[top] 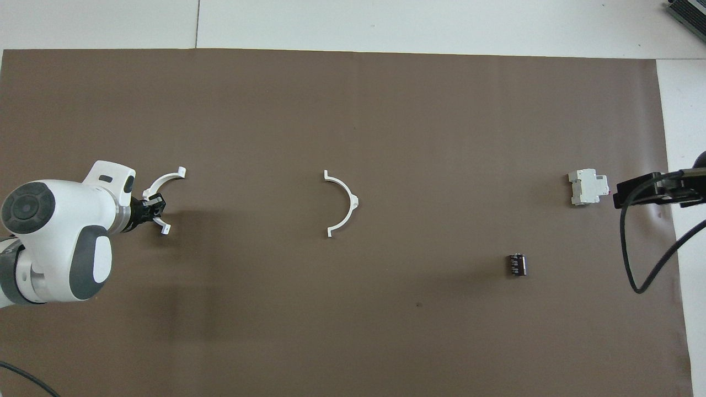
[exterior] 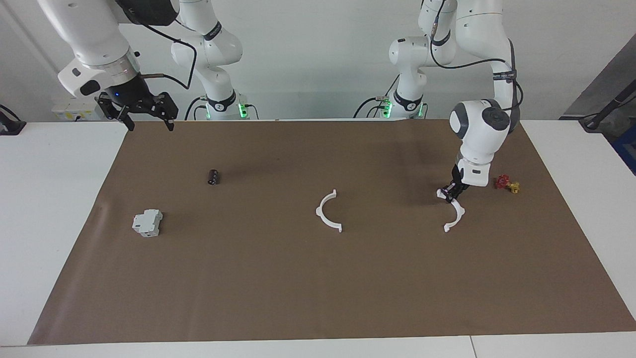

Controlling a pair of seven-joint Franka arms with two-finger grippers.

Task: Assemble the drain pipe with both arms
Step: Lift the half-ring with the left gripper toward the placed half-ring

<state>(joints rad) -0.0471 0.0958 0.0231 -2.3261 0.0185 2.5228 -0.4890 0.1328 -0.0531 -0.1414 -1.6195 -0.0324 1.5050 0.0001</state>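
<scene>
The drain pipe lies as two separate white half-rings on the brown mat. One half-ring (exterior: 329, 212) (top: 346, 202) lies alone at the middle of the mat. The other half-ring (exterior: 456, 215) (top: 163, 183) is toward the left arm's end. My left gripper (exterior: 451, 191) (top: 153, 208) is down at the mat and shut on this half-ring, gripping its curved band. My right gripper (exterior: 149, 121) (top: 640, 190) is open and empty, raised over the mat's edge at the right arm's end, where it waits.
A grey boxy block (exterior: 147, 223) (top: 588, 187) and a small dark cylinder (exterior: 213, 176) (top: 517, 264) lie toward the right arm's end. A red-and-yellow valve piece (exterior: 507, 184) lies beside the left gripper, hidden under the arm in the overhead view.
</scene>
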